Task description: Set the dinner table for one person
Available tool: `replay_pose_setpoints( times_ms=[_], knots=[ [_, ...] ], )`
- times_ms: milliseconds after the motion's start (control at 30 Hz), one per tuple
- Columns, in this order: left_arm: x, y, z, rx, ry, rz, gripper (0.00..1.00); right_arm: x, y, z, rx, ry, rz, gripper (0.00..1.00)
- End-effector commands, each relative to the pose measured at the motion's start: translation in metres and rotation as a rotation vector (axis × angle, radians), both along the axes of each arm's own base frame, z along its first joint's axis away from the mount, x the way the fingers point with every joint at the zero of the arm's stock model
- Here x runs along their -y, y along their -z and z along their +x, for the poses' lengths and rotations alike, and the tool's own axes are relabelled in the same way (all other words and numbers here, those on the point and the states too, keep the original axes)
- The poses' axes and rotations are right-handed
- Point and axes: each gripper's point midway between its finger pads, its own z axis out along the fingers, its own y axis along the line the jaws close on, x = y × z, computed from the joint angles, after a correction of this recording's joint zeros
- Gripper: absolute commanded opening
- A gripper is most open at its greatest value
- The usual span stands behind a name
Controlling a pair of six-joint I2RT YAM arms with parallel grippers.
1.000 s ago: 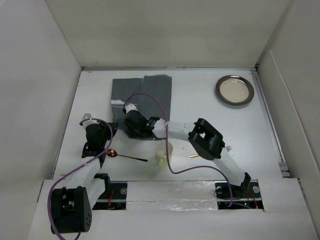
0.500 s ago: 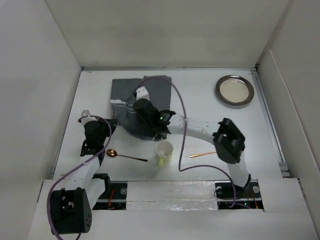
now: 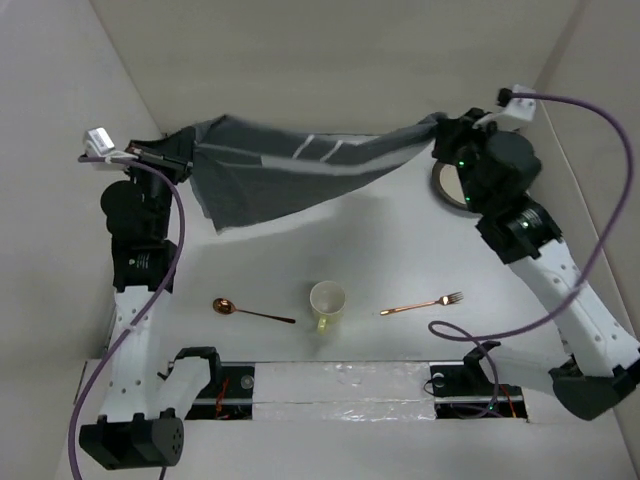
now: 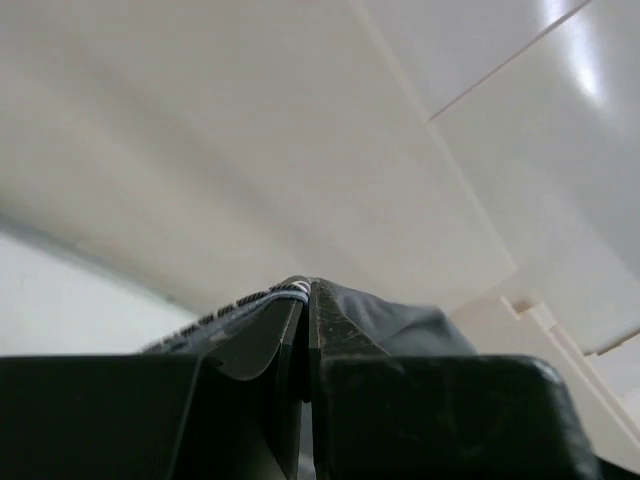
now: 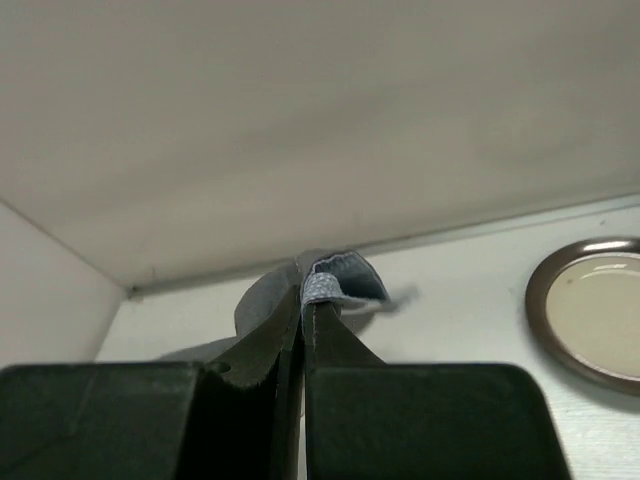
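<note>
The dark grey white-striped cloth mat [image 3: 300,165] hangs stretched in the air over the far half of the white dinner table [image 3: 400,230]. My left gripper [image 3: 178,158] is shut on its left corner [image 4: 340,305], raised at the far left. My right gripper [image 3: 437,128] is shut on its right corner [image 5: 335,282], raised at the far right. A cream cup [image 3: 327,303] stands near the front middle. A copper spoon [image 3: 250,311] lies to its left and a copper fork [image 3: 420,304] to its right. A round metal plate [image 3: 455,185] is partly hidden behind my right arm; it also shows in the right wrist view [image 5: 595,305].
White enclosure walls [image 3: 330,60] rise close around the table at the back and both sides. A purple cable [image 3: 590,230] loops from my right arm over the right side. The arm bases [image 3: 330,385] sit along the near edge.
Both arms have risen and spread apart, lifting the cloth off the table and stretching it between the far left and far right. Cup, spoon and fork have not moved.
</note>
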Motion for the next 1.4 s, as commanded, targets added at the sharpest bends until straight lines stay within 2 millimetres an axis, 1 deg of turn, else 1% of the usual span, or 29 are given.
replay_pose_setpoints(
  times_ms=[0, 100, 200, 300, 333, 367, 433, 467, 533, 567, 600, 633, 667, 700, 733, 767, 800, 900, 933, 967, 1000, 1033, 1067, 1133, 1167, 1233, 1267, 1333, 1367],
  knots=[
    [-0.007, -0.043, -0.021, 0.086, -0.051, 0.040, 0.00, 0.017, -0.023, -0.024, 0.038, -0.025, 0.018, 0.00],
    [-0.009, -0.062, -0.037, 0.147, -0.062, 0.040, 0.00, 0.031, -0.042, -0.038, 0.069, -0.024, 0.024, 0.00],
    [-0.007, -0.061, -0.032, 0.141, -0.053, 0.042, 0.00, 0.040, -0.045, -0.033, 0.065, -0.005, 0.012, 0.00],
    [0.003, -0.046, -0.009, 0.105, 0.011, 0.049, 0.00, 0.040, -0.037, -0.011, 0.042, -0.017, -0.008, 0.00],
    [0.006, -0.031, 0.011, 0.055, 0.031, 0.043, 0.00, 0.040, -0.035, -0.005, 0.037, -0.020, -0.012, 0.00],
    [0.013, -0.033, 0.017, 0.066, 0.073, 0.050, 0.00, 0.040, -0.023, 0.014, 0.007, -0.010, -0.022, 0.00],
    [0.017, -0.010, 0.050, -0.004, 0.106, 0.047, 0.00, 0.034, -0.015, 0.033, -0.002, -0.039, -0.027, 0.00],
    [0.023, -0.024, 0.055, 0.023, 0.140, 0.043, 0.00, 0.032, -0.018, 0.040, 0.001, -0.052, -0.024, 0.00],
    [0.025, -0.007, 0.091, -0.039, 0.167, 0.038, 0.00, 0.024, -0.004, 0.068, -0.030, -0.077, -0.023, 0.00],
    [0.031, -0.031, 0.094, -0.002, 0.198, 0.046, 0.00, 0.021, -0.017, 0.073, -0.005, -0.089, -0.014, 0.00],
    [0.033, -0.017, 0.118, -0.044, 0.216, 0.041, 0.00, 0.017, -0.007, 0.090, -0.032, -0.099, -0.018, 0.00],
    [0.035, -0.020, 0.126, -0.050, 0.235, 0.043, 0.00, 0.018, -0.011, 0.097, -0.029, -0.100, -0.009, 0.00],
    [0.033, -0.047, 0.128, -0.013, 0.242, 0.051, 0.00, 0.014, -0.015, 0.102, -0.029, -0.110, -0.006, 0.00],
    [0.035, -0.040, 0.144, -0.038, 0.260, 0.045, 0.00, 0.018, -0.046, 0.102, 0.028, -0.110, 0.005, 0.00],
    [0.033, -0.044, 0.148, -0.035, 0.267, 0.042, 0.00, 0.014, -0.037, 0.114, -0.008, -0.115, 0.000, 0.00],
    [0.034, -0.062, 0.145, -0.004, 0.293, 0.049, 0.00, 0.019, -0.044, 0.118, -0.003, -0.108, 0.000, 0.00],
    [0.028, -0.062, 0.149, -0.005, 0.296, 0.035, 0.00, 0.018, -0.070, 0.111, 0.042, -0.124, 0.009, 0.00],
    [0.017, -0.057, 0.138, 0.016, 0.300, 0.033, 0.00, 0.020, -0.075, 0.103, 0.054, -0.123, 0.008, 0.00],
    [0.018, -0.053, 0.133, 0.020, 0.305, 0.031, 0.00, 0.019, -0.055, 0.107, 0.026, -0.121, 0.005, 0.00],
    [0.012, -0.021, 0.136, -0.012, 0.299, 0.026, 0.00, 0.026, -0.060, 0.093, 0.046, -0.116, 0.011, 0.00],
    [0.012, -0.012, 0.128, -0.015, 0.295, 0.028, 0.00, 0.026, -0.047, 0.091, 0.026, -0.117, 0.011, 0.00],
    [0.006, 0.004, 0.126, -0.032, 0.275, 0.028, 0.00, 0.024, -0.002, 0.097, -0.049, -0.121, 0.016, 0.00],
    [0.004, 0.051, 0.128, -0.101, 0.264, 0.001, 0.00, 0.025, 0.006, 0.086, -0.052, -0.125, 0.026, 0.00],
    [0.002, 0.090, 0.121, -0.142, 0.265, -0.034, 0.00, 0.021, 0.044, 0.084, -0.092, -0.142, 0.056, 0.00],
    [0.006, 0.129, 0.116, -0.194, 0.286, -0.076, 0.00, 0.021, 0.106, 0.081, -0.207, -0.139, 0.055, 0.00],
    [0.012, 0.169, 0.111, -0.251, 0.322, -0.114, 0.00, 0.020, 0.142, 0.075, -0.248, -0.143, 0.095, 0.00],
    [0.017, 0.200, 0.102, -0.286, 0.347, -0.148, 0.00, 0.018, 0.188, 0.066, -0.323, -0.170, 0.104, 0.00],
    [0.019, 0.231, 0.092, -0.320, 0.348, -0.169, 0.00, 0.016, 0.219, 0.060, -0.356, -0.172, 0.129, 0.00],
    [0.020, 0.258, 0.082, -0.370, 0.336, -0.182, 0.00, 0.016, 0.237, 0.056, -0.384, -0.172, 0.132, 0.00]
  ],
)
